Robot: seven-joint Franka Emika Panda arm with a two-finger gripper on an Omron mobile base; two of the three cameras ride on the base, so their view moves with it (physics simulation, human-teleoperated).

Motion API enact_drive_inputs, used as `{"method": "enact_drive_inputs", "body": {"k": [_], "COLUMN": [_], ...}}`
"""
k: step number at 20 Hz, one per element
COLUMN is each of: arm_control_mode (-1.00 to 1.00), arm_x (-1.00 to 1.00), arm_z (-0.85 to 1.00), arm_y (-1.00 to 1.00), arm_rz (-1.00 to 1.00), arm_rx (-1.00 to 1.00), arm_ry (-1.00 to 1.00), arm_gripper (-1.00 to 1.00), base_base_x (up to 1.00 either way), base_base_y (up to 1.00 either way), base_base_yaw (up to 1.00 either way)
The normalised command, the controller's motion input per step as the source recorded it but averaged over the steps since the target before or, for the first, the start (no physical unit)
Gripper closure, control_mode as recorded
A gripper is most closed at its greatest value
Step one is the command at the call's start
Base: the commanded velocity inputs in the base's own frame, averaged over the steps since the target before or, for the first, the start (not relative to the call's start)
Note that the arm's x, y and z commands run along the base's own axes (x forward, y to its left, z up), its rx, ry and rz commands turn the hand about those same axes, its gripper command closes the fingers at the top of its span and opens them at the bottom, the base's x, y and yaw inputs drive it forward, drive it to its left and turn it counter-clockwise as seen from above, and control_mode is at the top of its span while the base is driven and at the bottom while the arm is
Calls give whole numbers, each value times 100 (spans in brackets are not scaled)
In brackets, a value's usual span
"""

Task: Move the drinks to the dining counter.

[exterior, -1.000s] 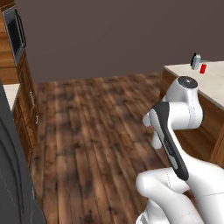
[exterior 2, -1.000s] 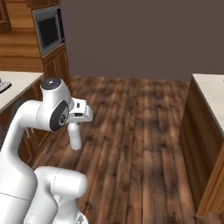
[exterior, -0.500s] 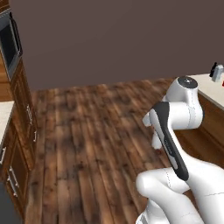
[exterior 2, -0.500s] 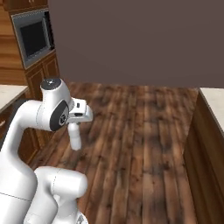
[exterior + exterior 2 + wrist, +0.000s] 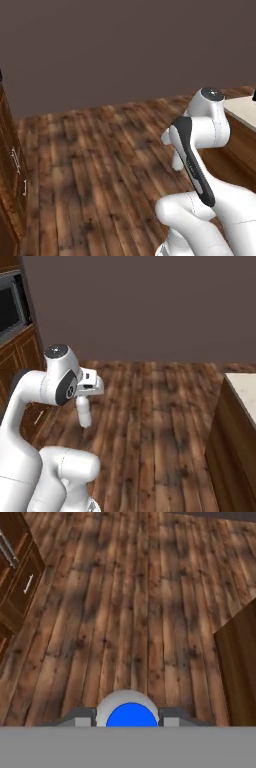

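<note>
Water bottle (image 5: 84,412) hangs upright in the hand (image 5: 127,721), fingers (image 5: 80,717) clamped on either side below its blue cap (image 5: 131,714), carried above the wooden floor (image 5: 155,421). Wooden cabinets (image 5: 17,587) stand to the left; a pale bench (image 5: 244,396) edges in on the right.

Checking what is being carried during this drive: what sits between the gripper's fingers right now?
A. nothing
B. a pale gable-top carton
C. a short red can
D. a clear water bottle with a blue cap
D: the hand view shows the blue cap between the fingertips of the gripper, and the water bottle hangs under the hand.
</note>
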Motion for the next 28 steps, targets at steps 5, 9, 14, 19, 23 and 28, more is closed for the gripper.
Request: {"method": "enact_drive_inputs", "body": {"k": [5, 9, 14, 19, 23, 28], "arm_control_mode": [100, 100, 100, 100, 100, 100], "arm_x": [0, 0, 0, 0, 0, 0], "arm_z": [0, 0, 0, 0, 0, 0], "arm_y": [0, 0, 0, 0, 0, 0], "arm_rz": [0, 0, 0, 0, 0, 0], "arm_rx": [0, 0, 0, 0, 0, 0], "arm_ry": [0, 0, 0, 0, 0, 0], "arm_gripper": [100, 100, 100, 100, 100, 100], "base_base_x": [27, 0, 11, 45, 76, 83], "base_base_y": [0, 0, 6, 34, 71, 86], "base_base_yaw": [-77, -92, -85, -72, -57, -34]}}
